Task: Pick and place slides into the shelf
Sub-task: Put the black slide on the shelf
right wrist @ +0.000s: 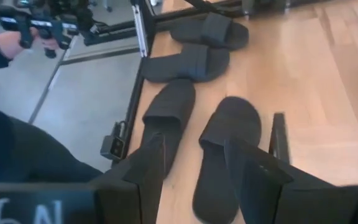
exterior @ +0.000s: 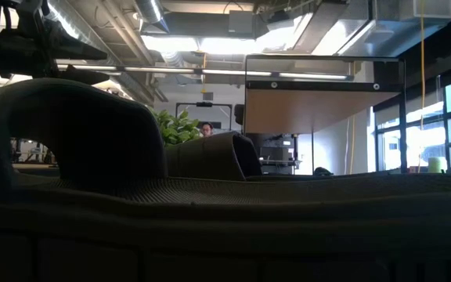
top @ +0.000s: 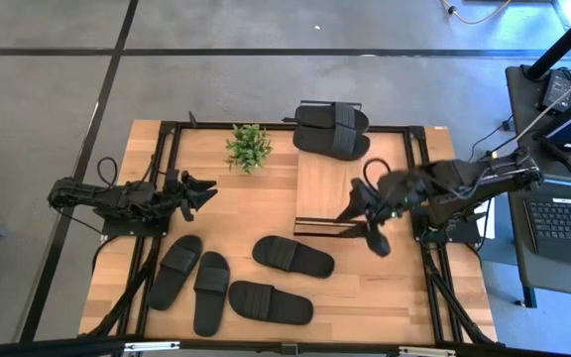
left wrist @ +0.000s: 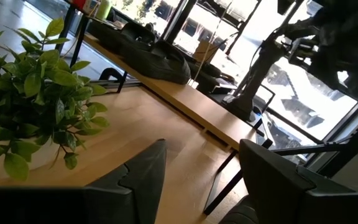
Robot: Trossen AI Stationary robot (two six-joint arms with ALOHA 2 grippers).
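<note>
Two slides sit on the shelf at its 12 o'clock end, and four slides lie on the worktop toward 7 o'clock. The right gripper, released, hovers at the shelf's 4 o'clock corner. The left gripper, also released, waits at 9 o'clock beside a plant.

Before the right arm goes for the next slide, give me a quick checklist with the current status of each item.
1. Right gripper open and empty: ok.
2. Slides left to pick: ok, four slides lie on the table.
3. Room on the shelf: ok, two slides sit at its far end, and the rest of the board is bare.
4. Left gripper out of the way: ok, open, beside the plant.
5. Space under the shelf board free: cannot tell.
</note>
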